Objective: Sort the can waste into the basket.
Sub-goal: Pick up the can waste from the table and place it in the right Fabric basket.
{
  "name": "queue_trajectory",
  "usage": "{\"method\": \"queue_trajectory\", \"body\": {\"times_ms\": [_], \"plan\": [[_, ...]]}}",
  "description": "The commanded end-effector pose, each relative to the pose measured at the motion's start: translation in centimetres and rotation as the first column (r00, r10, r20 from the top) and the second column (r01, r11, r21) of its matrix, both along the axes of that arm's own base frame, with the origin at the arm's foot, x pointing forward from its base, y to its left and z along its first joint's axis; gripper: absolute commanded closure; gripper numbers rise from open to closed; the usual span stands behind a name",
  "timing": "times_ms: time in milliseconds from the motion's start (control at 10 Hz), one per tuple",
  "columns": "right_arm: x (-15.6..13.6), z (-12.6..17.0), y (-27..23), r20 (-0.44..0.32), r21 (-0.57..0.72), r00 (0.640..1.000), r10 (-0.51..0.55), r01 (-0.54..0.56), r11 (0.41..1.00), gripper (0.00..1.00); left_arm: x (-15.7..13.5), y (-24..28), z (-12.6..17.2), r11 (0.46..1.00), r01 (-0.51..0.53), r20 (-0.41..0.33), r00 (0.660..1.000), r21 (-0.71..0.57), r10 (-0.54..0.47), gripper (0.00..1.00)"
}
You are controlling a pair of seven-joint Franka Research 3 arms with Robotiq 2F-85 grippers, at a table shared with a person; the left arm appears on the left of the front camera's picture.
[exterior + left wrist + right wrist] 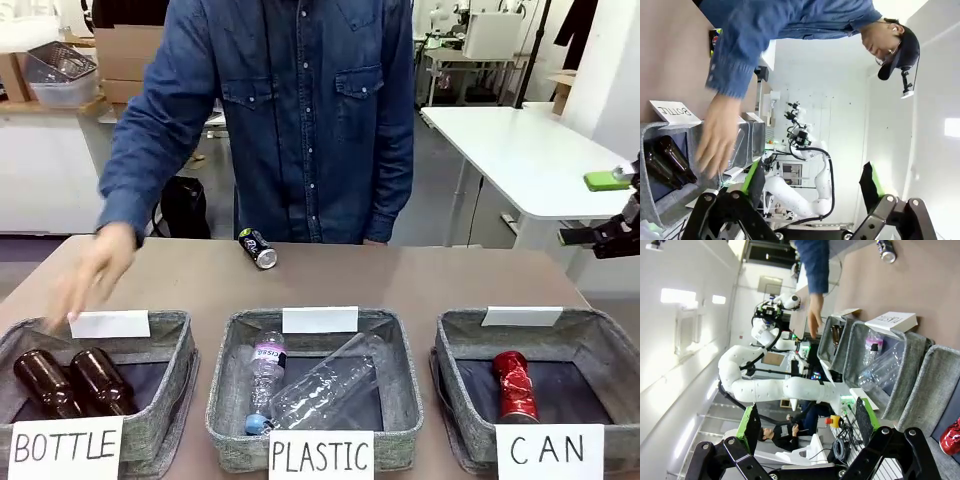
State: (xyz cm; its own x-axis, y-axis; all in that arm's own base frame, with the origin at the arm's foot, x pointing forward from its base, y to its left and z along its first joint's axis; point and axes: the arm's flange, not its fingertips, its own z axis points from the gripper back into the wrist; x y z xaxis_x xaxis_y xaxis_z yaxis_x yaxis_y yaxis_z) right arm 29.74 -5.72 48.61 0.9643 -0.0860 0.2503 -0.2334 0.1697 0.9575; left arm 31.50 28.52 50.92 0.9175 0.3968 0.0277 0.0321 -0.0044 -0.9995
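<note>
Looks half done: red can in CAN basket beside right end effector, black-and-silver can loose on surface far ahead of it and left end effector, both open, empty.

One can sits in right basket, other can seemingly behind.

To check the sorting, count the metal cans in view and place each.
2. The red can lies in the CAN basket; the black-and-silver can lies far across the table. Basket walls might hide more.
</note>
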Motion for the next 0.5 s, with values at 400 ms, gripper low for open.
{"method": "queue_trajectory", "body": {"times_ms": [400], "plan": [[-0.1, 0.2, -0.2, 0.018, -0.006, 1.0, 0.009, -0.009, 1.0, 0.0, 3.8, -9.9, 1.3, 0.968, 0.071, -0.129, 0.991, 0.24, -0.041, 0.0]]}}
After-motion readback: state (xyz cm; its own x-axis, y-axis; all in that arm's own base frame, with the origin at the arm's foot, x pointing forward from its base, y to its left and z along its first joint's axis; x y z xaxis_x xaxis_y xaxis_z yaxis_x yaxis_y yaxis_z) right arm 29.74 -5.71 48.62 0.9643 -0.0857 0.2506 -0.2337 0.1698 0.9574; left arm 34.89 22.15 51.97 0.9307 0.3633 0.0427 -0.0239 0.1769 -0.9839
